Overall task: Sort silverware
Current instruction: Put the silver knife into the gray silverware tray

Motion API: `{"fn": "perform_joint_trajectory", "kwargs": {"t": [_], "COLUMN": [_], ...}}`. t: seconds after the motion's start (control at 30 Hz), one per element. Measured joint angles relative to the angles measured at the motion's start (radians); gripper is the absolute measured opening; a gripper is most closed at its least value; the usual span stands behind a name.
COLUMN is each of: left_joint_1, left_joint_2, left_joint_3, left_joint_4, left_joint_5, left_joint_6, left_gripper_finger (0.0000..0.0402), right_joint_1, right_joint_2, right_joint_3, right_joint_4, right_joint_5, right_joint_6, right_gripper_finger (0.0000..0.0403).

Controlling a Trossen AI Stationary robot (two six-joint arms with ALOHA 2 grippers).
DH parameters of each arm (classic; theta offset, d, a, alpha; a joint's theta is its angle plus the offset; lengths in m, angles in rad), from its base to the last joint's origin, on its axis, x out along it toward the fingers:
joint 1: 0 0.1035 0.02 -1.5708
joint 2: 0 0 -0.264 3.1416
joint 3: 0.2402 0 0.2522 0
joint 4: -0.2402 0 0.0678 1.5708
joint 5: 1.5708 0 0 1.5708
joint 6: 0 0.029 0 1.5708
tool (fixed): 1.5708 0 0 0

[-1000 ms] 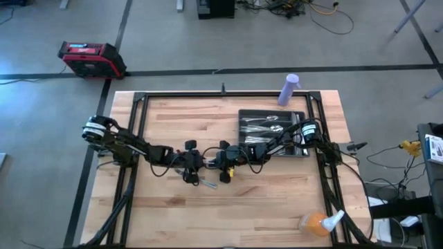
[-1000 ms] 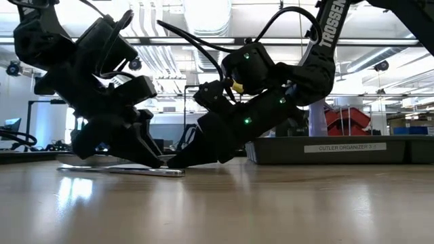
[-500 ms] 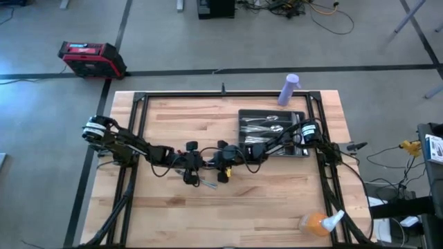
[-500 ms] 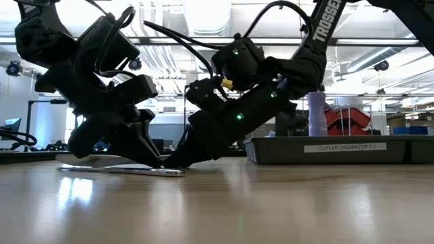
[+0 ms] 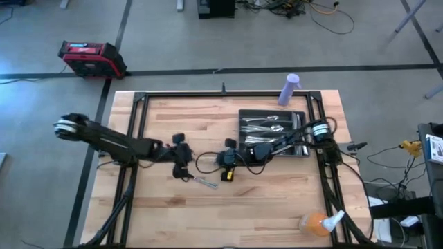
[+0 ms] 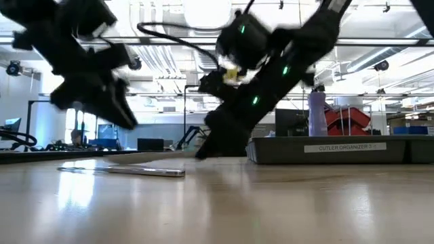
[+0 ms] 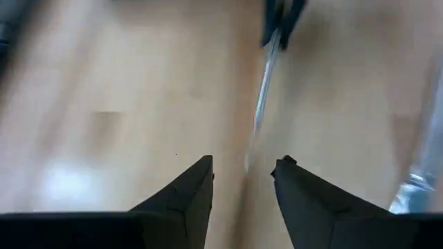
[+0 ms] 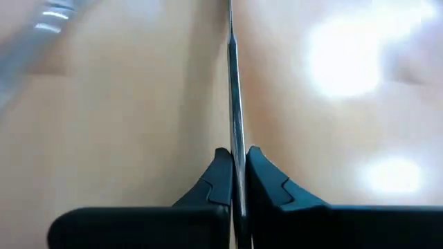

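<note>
A slim piece of silverware (image 8: 234,83) is pinched edge-on between the closed fingers of the right gripper (image 8: 235,173), near mid-table just left of the tray (image 5: 302,149). Which kind of piece it is cannot be told. A second piece (image 6: 122,171) lies flat on the table (image 5: 277,207) beside it, and more pieces sit in the tray.

The metal is judged stiff, light and slippery (a flat-lying piece offers almost no edge), so a grip across the narrow handle, near its middle, is thought best.

The left gripper (image 7: 242,181) is parted, with nothing held.

Against the frame a second earlier: the left gripper, then low beside the right one, is now lifted and drawn back; the right gripper is raised off the table.
</note>
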State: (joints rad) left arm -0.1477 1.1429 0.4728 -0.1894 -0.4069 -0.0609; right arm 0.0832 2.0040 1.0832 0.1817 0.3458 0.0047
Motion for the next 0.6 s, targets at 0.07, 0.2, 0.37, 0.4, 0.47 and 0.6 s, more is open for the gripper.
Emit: {"fn": "perform_joint_trajectory", "kwargs": {"t": [0.07, 0.2, 0.37, 0.4, 0.47, 0.6], "left_joint_1": [0.0, 0.0, 0.001, 0.001, 0.001, 0.001], "left_joint_2": [-0.107, -0.267, -0.356, -0.36, -0.36, -0.352], "left_joint_3": [-0.005, -0.027, -0.075, -0.087, -0.108, -0.133], "left_joint_4": [-0.013, 0.045, 0.168, 0.183, 0.206, 0.209], "left_joint_5": [-0.078, -0.15, -0.168, -0.169, -0.168, -0.169], "left_joint_6": [0.001, 0.063, 0.125, 0.129, 0.13, 0.131], "left_gripper_finger": [0.0147, 0.0146, 0.0128, 0.0124, 0.0116, 0.0103], "right_joint_1": [0.023, 0.073, 0.134, 0.145, 0.172, 0.242], "right_joint_2": [-0.068, -0.211, -0.393, -0.424, -0.467, -0.522], "right_joint_3": [0.0, 0.002, 0.005, 0.005, 0.003, 0.0], "right_joint_4": [-0.115, -0.38, -0.943, -1.094, -1.376, -1.765], "right_joint_5": [0.132, 0.329, 0.524, 0.532, 0.527, 0.39], "right_joint_6": [0.031, 0.166, 0.673, 0.834, 1.149, 1.596], "right_gripper_finger": [0.0001, 0.0001, 0.0001, 0.0001, 0.0001, 0.0]}}
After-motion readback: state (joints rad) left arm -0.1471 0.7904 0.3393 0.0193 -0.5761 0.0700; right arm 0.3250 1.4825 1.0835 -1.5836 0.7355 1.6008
